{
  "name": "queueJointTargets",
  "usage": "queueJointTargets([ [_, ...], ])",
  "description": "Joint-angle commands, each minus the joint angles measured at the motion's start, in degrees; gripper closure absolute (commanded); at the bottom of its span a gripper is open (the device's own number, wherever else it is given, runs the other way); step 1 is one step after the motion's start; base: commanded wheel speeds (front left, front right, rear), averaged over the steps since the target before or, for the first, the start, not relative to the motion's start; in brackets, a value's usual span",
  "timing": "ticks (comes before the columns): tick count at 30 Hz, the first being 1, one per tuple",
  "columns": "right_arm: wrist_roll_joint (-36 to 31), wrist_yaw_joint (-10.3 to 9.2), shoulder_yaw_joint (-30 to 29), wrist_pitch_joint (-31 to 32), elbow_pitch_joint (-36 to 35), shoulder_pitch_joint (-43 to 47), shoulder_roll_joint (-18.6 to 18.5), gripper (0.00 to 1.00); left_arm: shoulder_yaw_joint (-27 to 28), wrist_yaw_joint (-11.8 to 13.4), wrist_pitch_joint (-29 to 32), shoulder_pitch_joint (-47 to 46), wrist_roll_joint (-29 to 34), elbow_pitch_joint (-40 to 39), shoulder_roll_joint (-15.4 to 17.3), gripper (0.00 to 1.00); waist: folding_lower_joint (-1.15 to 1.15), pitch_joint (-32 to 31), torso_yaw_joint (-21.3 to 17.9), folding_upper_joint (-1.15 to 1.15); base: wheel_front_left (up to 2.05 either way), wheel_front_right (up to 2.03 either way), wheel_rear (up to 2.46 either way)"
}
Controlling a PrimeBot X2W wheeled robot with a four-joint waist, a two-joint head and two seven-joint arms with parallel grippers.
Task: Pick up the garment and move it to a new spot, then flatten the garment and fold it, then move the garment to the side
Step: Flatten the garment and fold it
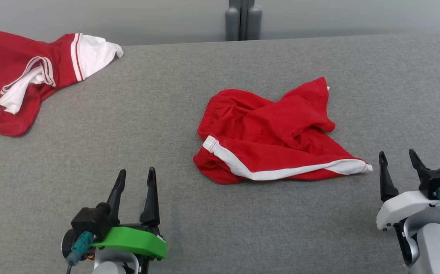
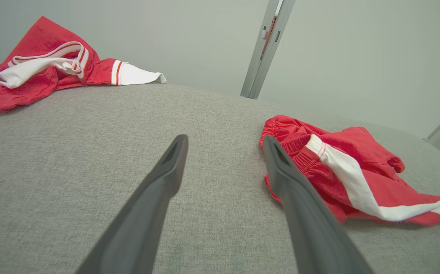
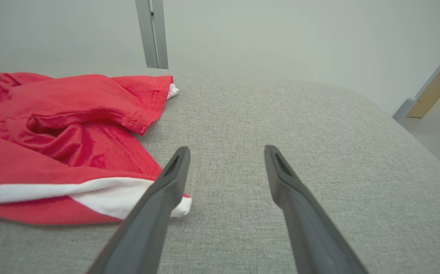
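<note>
A grey fabric-covered table [image 1: 242, 228] bears crumpled red shorts [image 1: 273, 133] and, far left, seemingly a red-white shirt [image 1: 33, 72].

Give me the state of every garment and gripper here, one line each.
red shorts: crumpled, lying loose mid-table, not held
red and white garment: bunched in a heap at the far left corner
left gripper: open, empty, over the bare grey table
right gripper: open, empty, just right of the shorts' white-striped corner

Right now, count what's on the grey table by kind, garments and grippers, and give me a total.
Garments: 2, the red shorts and the red and white garment
Grippers: 2, the left gripper and the right gripper, both open
Total: 4
</note>
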Motion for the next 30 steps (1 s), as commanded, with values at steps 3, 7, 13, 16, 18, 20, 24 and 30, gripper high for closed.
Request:
queueJointTargets([
  [3,0.94,-0.08,-0.04,-0.03,-3.85,1.82,0.93,0.0,-0.35,0.06,-0.04,-1.37,0.11,-0.23,0.15,0.0,0.0,-1.29,-1.28,0.0,0.0,0.0,0.0],
  [7,1.77,-0.08,1.06,-0.03,-7.83,3.51,2.17,0.0,-0.54,0.37,-0.04,-0.89,-0.11,-0.05,0.15,0.0,0.0,-2.41,-2.04,0.0,0.0,0.0,0.0],
  [13,3.3,-0.08,3.37,-0.03,-12.85,5.72,4.0,0.0,0.02,0.36,-0.03,0.89,-0.69,0.46,0.15,0.0,0.0,-3.83,-2.75,0.0,0.0,0.0,0.0],
  [16,4.06,-0.08,4.82,-0.03,-14.67,6.52,4.5,0.0,0.38,0.51,-0.03,1.41,-0.89,0.47,0.15,0.0,0.0,-4.25,-2.83,0.0,0.0,0.0,0.0],
  [18,4.65,-0.08,5.46,-0.03,-15.57,6.91,4.6,0.0,0.5,0.54,-0.03,1.7,-0.91,0.5,0.15,0.0,0.0,-4.45,-2.8,0.0,0.0,0.0,0.0],
  [20,5.09,-0.08,5.91,-0.03,-15.98,7.32,4.78,0.0,0.49,0.63,-0.03,1.85,-0.92,0.59,0.15,0.0,0.0,-4.61,-2.73,0.0,0.0,0.0,0.0],
  [24,5.87,-0.08,6.39,-0.03,-16.13,7.51,4.88,0.0,0.4,0.69,-0.03,1.96,-0.77,0.72,0.15,0.0,0.0,-4.77,-2.49,0.0,0.0,0.0,0.0],
  [30,6.89,-0.08,6.52,-0.03,-15.62,7.78,4.9,0.0,0.3,0.38,-0.03,1.37,0.62,1.33,0.15,0.0,0.0,-4.44,-2.38,0.0,0.0,0.0,0.0],
])
